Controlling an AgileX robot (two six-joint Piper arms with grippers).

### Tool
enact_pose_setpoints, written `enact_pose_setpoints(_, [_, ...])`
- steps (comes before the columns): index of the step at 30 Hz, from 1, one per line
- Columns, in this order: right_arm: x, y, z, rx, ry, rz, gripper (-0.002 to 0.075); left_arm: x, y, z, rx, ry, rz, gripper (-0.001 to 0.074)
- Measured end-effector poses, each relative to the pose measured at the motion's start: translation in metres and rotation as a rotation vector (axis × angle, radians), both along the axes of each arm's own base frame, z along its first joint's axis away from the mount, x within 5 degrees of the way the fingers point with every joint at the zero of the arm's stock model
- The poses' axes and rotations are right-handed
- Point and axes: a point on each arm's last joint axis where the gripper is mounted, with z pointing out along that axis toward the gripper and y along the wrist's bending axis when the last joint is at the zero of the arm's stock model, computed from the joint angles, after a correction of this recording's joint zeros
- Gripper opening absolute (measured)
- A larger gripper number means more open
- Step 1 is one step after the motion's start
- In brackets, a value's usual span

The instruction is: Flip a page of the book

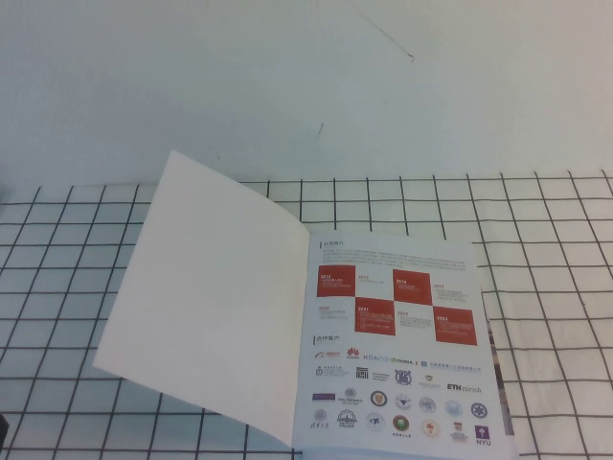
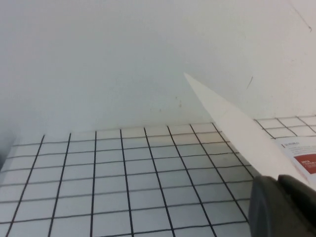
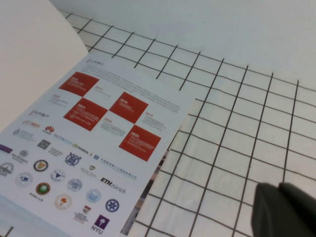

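Left gripper (image 2: 282, 205) is only peeking in as a dark lump at the corner of its wrist view, hanging near the page (image 1: 206, 287); it's shut and empty. Same for the right gripper (image 3: 285, 210), hovering over bare desk (image 1: 77, 240) beside the book (image 1: 397, 345). The page is standing half-turned, white back showing, leaning away from the logo page. It's looking thin, glossy, floppy, so I'd be nudging its free outer edge, not pinching hard.
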Motion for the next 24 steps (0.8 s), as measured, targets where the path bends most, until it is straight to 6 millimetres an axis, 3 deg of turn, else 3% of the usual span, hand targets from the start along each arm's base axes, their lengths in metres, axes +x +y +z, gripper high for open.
enact_pose_setpoints(7, [0.000, 0.000, -0.001, -0.001, 0.003, 0.000, 0.0001, 0.001, 0.001, -0.013, -0.053, 0.073, 0.022, -0.0004])
enact_pose_setpoints(14, [0.000, 0.000, -0.001, -0.001, 0.003, 0.000, 0.0001, -0.001, 0.008, -0.028, -0.148, 0.263, 0.126, -0.0004])
enact_pose_setpoints(24, [0.000, 0.000, -0.001, -0.001, 0.003, 0.000, 0.0001, -0.002, 0.005, -0.029, -0.032, 0.266, 0.065, -0.0004])
